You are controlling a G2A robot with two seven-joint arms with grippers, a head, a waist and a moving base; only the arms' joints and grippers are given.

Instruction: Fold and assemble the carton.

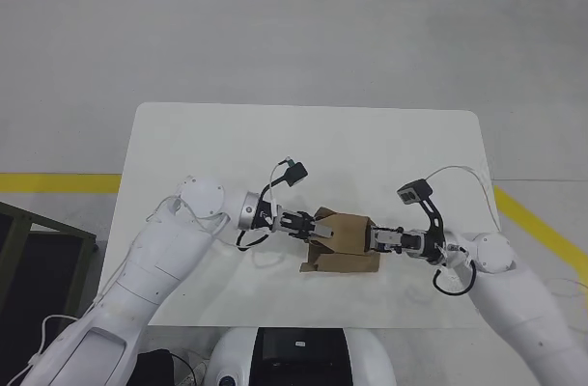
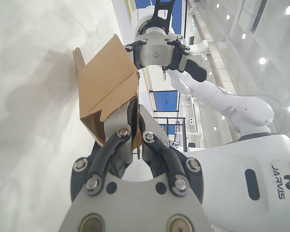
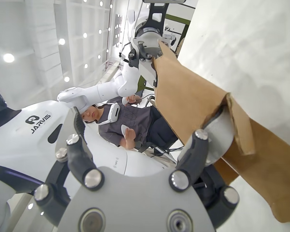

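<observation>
Carton (image 1: 344, 239) above the middle of the table (image 1: 226, 135), long axis running arm to arm.
Left gripper (image 1: 313, 230) clenched on its left end flap; right gripper (image 1: 378, 238) spread wide, one finger (image 3: 217, 131) tucked under the right end flap; both equally near.

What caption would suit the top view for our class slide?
Left gripper and right gripper work opposite ends of a brown carton above the white table.
</observation>
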